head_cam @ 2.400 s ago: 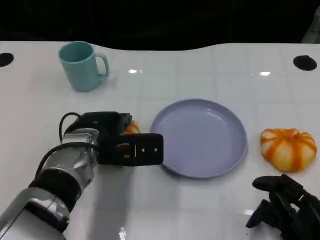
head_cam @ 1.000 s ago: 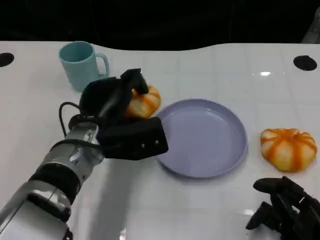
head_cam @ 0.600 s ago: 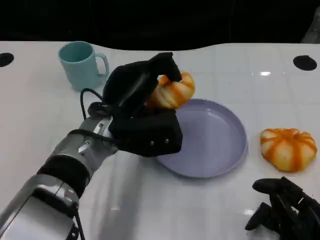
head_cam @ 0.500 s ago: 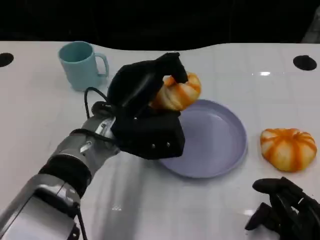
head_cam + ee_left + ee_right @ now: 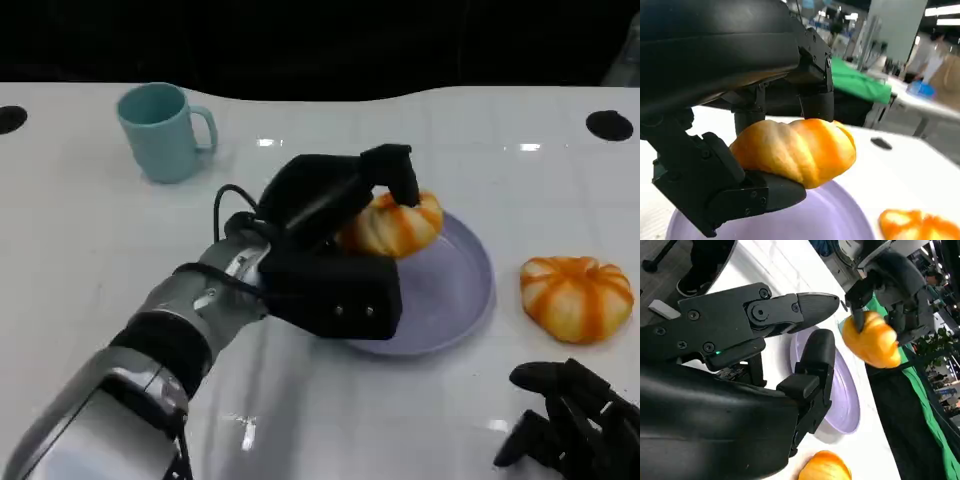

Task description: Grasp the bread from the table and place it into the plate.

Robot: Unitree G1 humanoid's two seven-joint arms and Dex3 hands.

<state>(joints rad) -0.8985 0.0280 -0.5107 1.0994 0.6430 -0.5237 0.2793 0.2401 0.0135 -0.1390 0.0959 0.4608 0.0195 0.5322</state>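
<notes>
Bread (image 5: pixel 392 226), clamped in left hand (image 5: pixel 335 225), has been carried over plate (image 5: pixel 455 290); early release risks roll-off onto desk (image 5: pixel 80 250).

Orange-and-cream striped bread (image 5: pixel 395 226), lavender plate (image 5: pixel 455 290), teal mug (image 5: pixel 162 131), white table (image 5: pixel 90 250).

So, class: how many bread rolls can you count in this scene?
2. One bread roll is held by the left hand above the plate; the other roll lies on the table right of the plate.
</notes>
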